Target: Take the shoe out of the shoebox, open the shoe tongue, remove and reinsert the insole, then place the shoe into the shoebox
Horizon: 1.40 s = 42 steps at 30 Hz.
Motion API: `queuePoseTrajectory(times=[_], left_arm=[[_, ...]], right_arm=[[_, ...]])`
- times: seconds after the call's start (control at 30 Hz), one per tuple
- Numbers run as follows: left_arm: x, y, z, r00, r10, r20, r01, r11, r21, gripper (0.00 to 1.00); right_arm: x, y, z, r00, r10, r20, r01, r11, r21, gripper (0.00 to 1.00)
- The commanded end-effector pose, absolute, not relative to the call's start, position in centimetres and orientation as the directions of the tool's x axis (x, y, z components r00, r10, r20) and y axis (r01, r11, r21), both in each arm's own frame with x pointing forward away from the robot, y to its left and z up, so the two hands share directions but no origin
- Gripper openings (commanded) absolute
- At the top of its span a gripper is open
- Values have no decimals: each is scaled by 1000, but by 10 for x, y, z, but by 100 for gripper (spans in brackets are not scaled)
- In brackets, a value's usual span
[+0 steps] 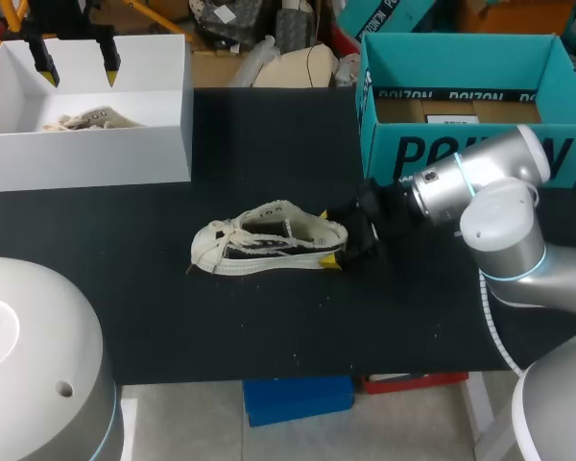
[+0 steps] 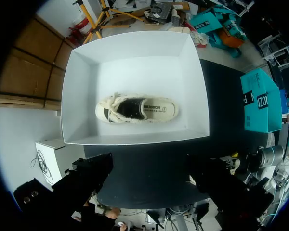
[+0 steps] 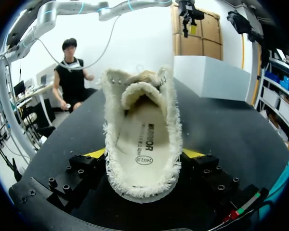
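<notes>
The shoe (image 1: 269, 240) is out of the white shoebox (image 1: 86, 154) and lies upright on its sole on the black counter (image 1: 269, 336), in front of the shoebox's right corner and a little apart from it. Its long axis runs roughly parallel to the shoebox's long front wall, with the laced toe at the shoebox end and the heel pointing away, toward the teal box (image 1: 461, 154) that stands well off to the shoebox's right. My right pincer (image 1: 328, 237) comes in at the heel and pinches it from both sides. From above only the yellow tips show, one on each side of the frayed collar. The right wrist view looks along the shoe from heel to toe, with the opening facing up, the pale insole (image 3: 145, 144) lying flat inside, and a yellow fingertip (image 3: 97, 153) pressed against each side of the heel. My left pincer (image 1: 79, 65) hangs over the shoebox with its fingers spread wide, touching nothing. Only its wrist view looks straight down into the shoebox, where another shoe (image 2: 137, 109) lies on the floor along the long side, toe away from the teal box; the head view catches only a scrap of it over the wall.
</notes>
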State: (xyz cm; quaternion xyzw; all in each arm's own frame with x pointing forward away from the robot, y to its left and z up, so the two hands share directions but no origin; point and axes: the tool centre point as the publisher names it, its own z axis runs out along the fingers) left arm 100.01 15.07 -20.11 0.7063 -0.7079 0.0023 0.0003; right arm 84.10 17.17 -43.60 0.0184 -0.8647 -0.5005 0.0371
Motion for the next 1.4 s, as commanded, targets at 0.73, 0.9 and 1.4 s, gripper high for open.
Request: queuePoseTrajectory(times=[0.73, 0.9, 1.4], left_arm=[[917, 50, -194, 119, -991, -60, -993, -120, 8, 100], [889, 21, -205, 184, -979, -87, -983, -183, -10, 100], [879, 7, -210, 130, -989, -66, -990, -132, 41, 100]], right_arm=[[843, 174, -439, -996, -72, 49, 6, 500, 866, 0], [843, 174, -439, -996, -72, 49, 6, 500, 866, 0], [843, 174, -439, -996, -72, 49, 6, 500, 866, 0]])
